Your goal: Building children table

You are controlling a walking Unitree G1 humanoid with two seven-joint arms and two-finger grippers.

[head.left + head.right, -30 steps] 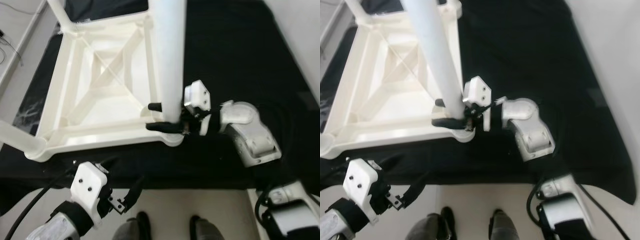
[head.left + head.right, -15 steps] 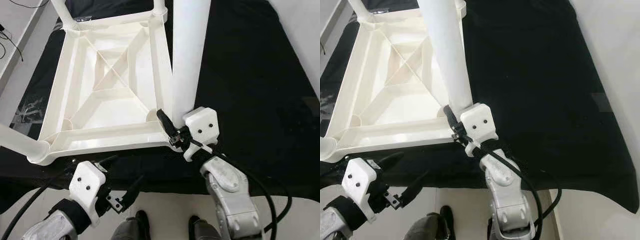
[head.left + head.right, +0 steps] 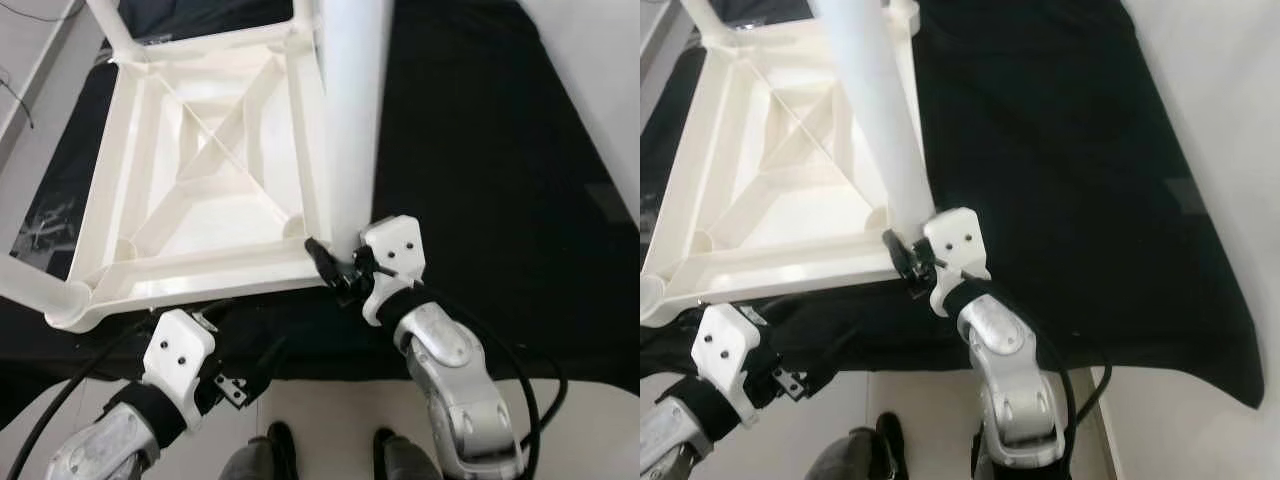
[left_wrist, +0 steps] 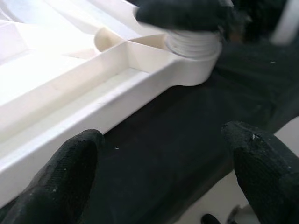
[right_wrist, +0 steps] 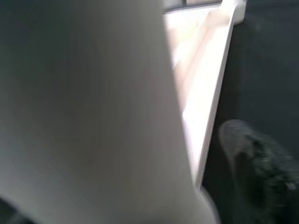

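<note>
— Nearest in, at seven o'clock: the left gripper [image 3: 243, 375], fingers [image 4: 70, 168] spread wide, holding nothing, hovering just off the tabletop's near edge.

— And the right gripper [image 3: 335, 268]?

— Dead centre, at the foot of the white leg [image 3: 352, 110], standing at the near corner of the upturned tabletop [image 3: 190, 180], on black cloth [image 3: 480, 150] from nine to three.

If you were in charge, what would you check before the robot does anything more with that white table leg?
1. Right gripper at the foot of the table leg: ok.
2. Its fingers firmly closed on the leg: cannot tell.
3. Leg standing upright in the corner socket of the upturned tabletop: ok.
4. Leg threaded fully home: cannot tell.
5. Left gripper open and off the tabletop: ok.
6. Tabletop resting on the black cloth: ok.
</note>
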